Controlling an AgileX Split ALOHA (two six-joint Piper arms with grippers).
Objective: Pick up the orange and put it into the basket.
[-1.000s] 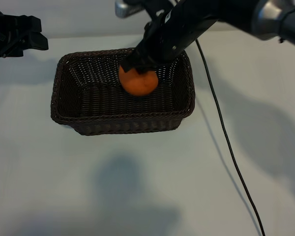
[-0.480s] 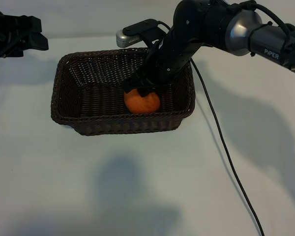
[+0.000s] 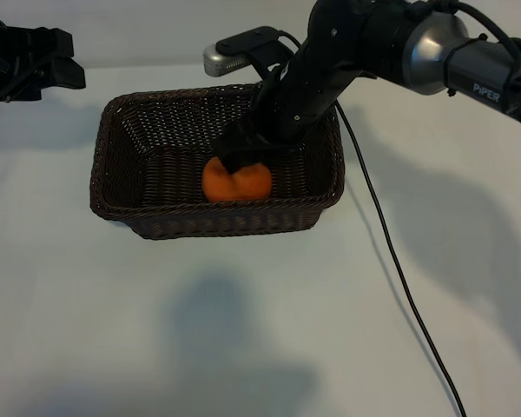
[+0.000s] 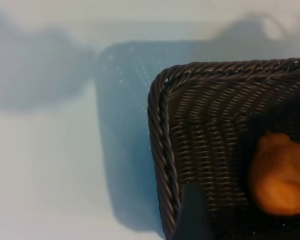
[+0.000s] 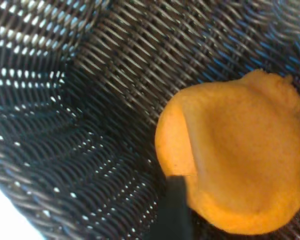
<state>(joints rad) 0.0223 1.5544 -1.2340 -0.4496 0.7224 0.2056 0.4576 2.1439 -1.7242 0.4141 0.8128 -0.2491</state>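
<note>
The orange [image 3: 236,181] lies on the floor of the dark brown wicker basket [image 3: 208,219], near its front wall. My right gripper [image 3: 246,156] hangs just above and behind the fruit, open. In the right wrist view one dark finger [image 5: 176,202] stands at the edge of the orange [image 5: 235,155], whose skin shows a pressed-in dent; the other finger is out of view. My left gripper [image 3: 36,59] stays parked, open, at the far left behind the basket. Its wrist view shows a basket corner [image 4: 160,130] and part of the orange [image 4: 280,175].
A black cable [image 3: 399,261] runs from the right arm down across the white table to the front right. The right arm's black links reach over the basket's far right corner. Shadows fall on the table in front of the basket.
The right gripper brought the orange down into the basket and let go of it. The fruit has shifted a little to the left on the floor. The left arm has not moved.
</note>
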